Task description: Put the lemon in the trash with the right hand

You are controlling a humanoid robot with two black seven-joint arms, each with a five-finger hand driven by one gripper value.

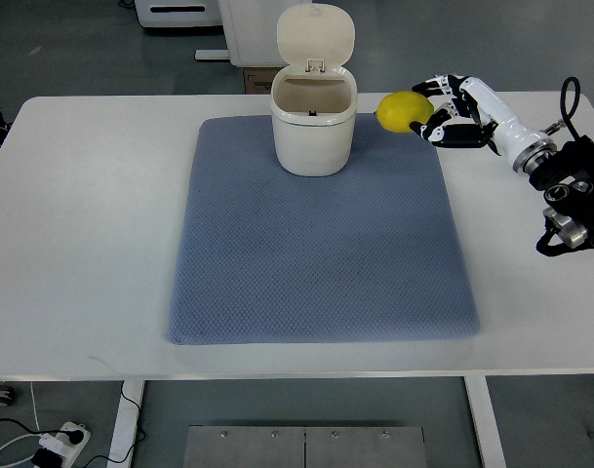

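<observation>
The right hand [451,109] comes in from the right edge and its fingers are wrapped around the lemon [404,111]. The lemon is yellow and sits at the tip of the hand, up off the table [82,214]. It is just beside the trash can [313,132], at about 3 o'clock from it. It is not over the opening yet.

The trash can is small and cream colored. It stands on the far part of the blue mat [316,253], at about 12 o'clock from the middle of the mat. Its lid [316,37] is flipped up and back, so the top is open and ready. Nothing can be seen inside it from here.

So the picking up looks done. I think what is left is to move the lemon a little toward 9 o'clock, until it hangs over the open can, and then let go so it drops in.

The left arm does not show.
</observation>
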